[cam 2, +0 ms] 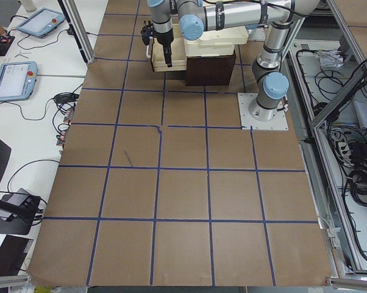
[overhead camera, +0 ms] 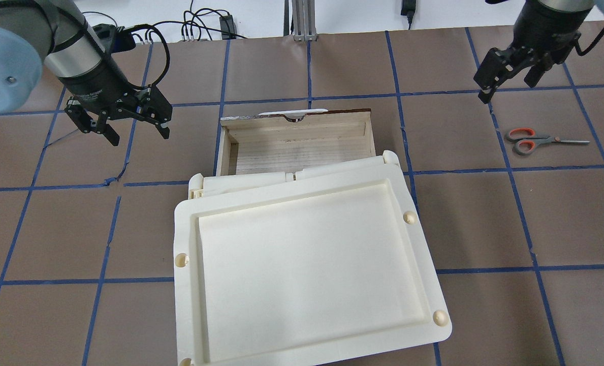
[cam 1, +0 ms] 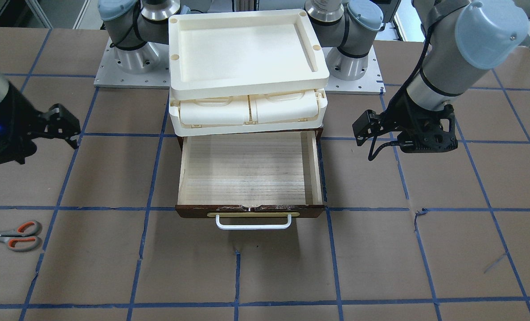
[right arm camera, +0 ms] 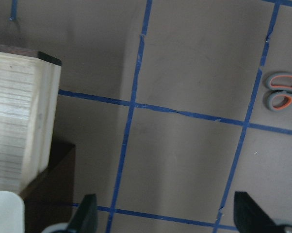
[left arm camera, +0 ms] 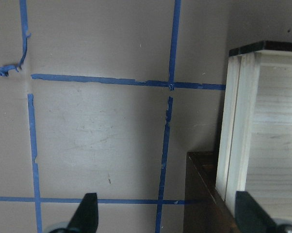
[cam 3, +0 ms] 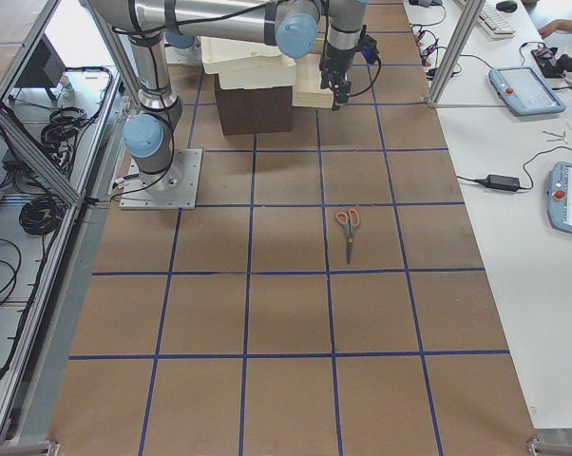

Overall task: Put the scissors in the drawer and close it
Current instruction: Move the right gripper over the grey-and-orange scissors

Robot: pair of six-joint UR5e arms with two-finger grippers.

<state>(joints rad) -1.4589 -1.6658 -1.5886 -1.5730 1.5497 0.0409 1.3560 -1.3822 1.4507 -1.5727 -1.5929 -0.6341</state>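
Lying scissors (overhead camera: 545, 140), apart from right jaws

The left claw (overhead camera: 138, 133) hung at ten o'clock in the overhead view, its fingers spread wide, pointing down and holding nothing. The right claw (overhead camera: 507, 85) hung at two o'clock, likewise parted, downward-pointing and empty.

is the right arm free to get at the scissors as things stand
Probably yes: the right gripper hangs open over the table near the scissors, which lie flat with nothing around them; the drawer stands well aside.
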